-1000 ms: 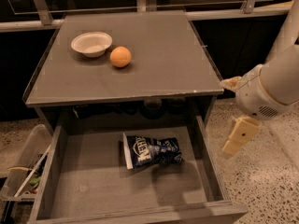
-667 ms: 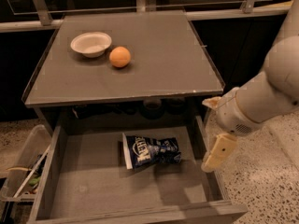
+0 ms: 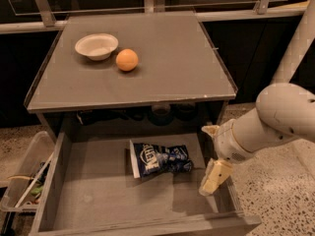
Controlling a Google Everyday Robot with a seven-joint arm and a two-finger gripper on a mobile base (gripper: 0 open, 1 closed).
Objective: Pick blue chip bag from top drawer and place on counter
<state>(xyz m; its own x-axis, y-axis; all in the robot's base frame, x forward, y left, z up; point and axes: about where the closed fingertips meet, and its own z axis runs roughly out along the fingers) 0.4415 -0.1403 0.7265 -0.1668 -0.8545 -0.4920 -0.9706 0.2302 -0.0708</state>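
Logged claw [image 3: 214,177] just right of the blue chip bag [image 3: 160,159], inside the right wall of the top drawer [image 3: 98,200], pointing down.

Compared with a second ago: found claw shifted from well right of the bag, outside the drawer wall, to inside it and lower. Read as approach phase of the pick; no grasp yet.

Claw wide open; seen as two pale fingers. Holding nothing, touching nothing visible; clear gap left to the bag.

Found bag unmoved, lying flat and crumpled on drawer floor, white edge on the side away from the claw.

Above and behind the bag: bench [image 3: 167,68], drop-off target, carrying white bowl [image 3: 96,45] and orange [image 3: 127,60] up-left of the bag.

Far left of the bag, outside the drawer: clear plastic bin [image 3: 22,176] with clutter.

Judged next: more leftward travel, then descent onto bag.
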